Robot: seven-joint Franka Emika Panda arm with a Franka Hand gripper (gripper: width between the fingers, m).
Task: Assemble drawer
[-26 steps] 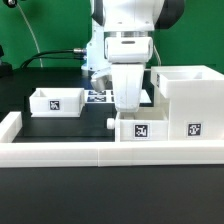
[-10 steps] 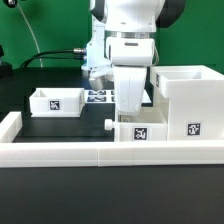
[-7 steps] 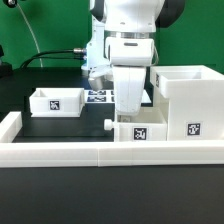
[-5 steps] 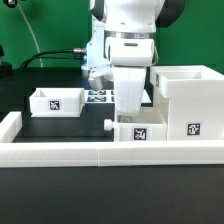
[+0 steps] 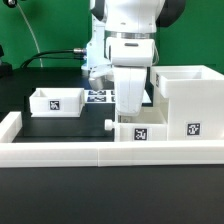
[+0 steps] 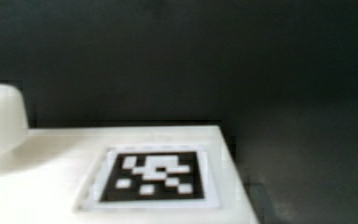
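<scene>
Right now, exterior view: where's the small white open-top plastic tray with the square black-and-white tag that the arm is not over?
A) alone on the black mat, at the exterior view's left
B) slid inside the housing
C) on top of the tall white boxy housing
A: the small white open-top tray stands alone on the black mat at the exterior view's left, apart from the tall white boxy housing and the white robot arm.

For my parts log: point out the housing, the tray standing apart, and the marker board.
housing (image 5: 188,102): exterior view, front wall.
tray standing apart (image 5: 57,103): exterior view, tagged front wall.
marker board (image 5: 100,97): exterior view, tagged top face.
</scene>
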